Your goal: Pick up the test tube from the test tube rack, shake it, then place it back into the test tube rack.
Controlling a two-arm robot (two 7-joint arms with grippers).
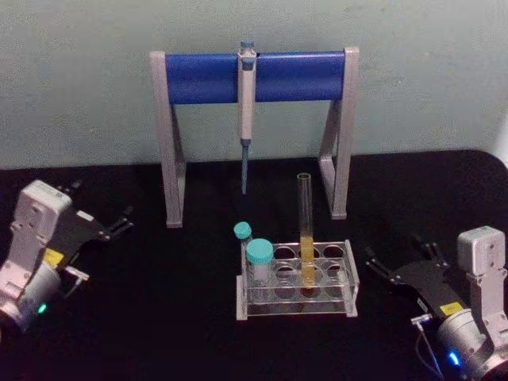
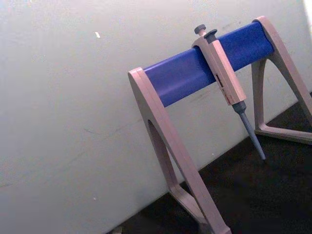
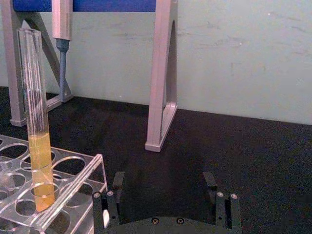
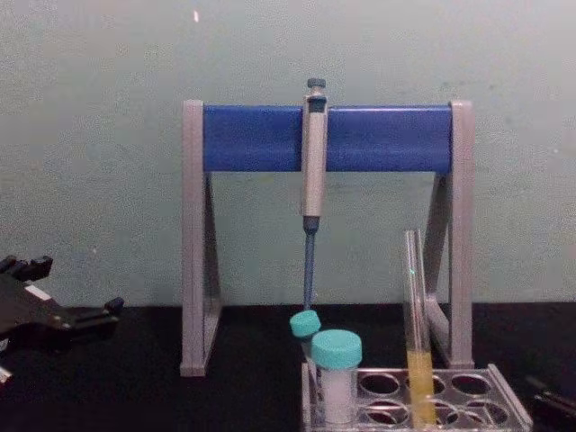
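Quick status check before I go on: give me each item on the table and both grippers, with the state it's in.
test tube: upright in the test tube rack, uncapped, yellow-orange liquid in its lower part.
test tube rack: flat on the table, holding three tubes.
two teal-capped tubes: capped, seated at the rack's left end.
pipette: hanging on the blue-barred stand.
left gripper: jaws open, empty, left of the rack.
right gripper: jaws open, empty, right of the rack.

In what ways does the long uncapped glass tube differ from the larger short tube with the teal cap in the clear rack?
The long clear glass test tube is open at the top; the short teal-capped tube is closed by a screw cap. The test tube rises far above the clear plastic test tube rack; the capped tube stands much lower. The test tube holds yellow-orange liquid; the capped tube's contents look whitish. Both stand upright in the rack.
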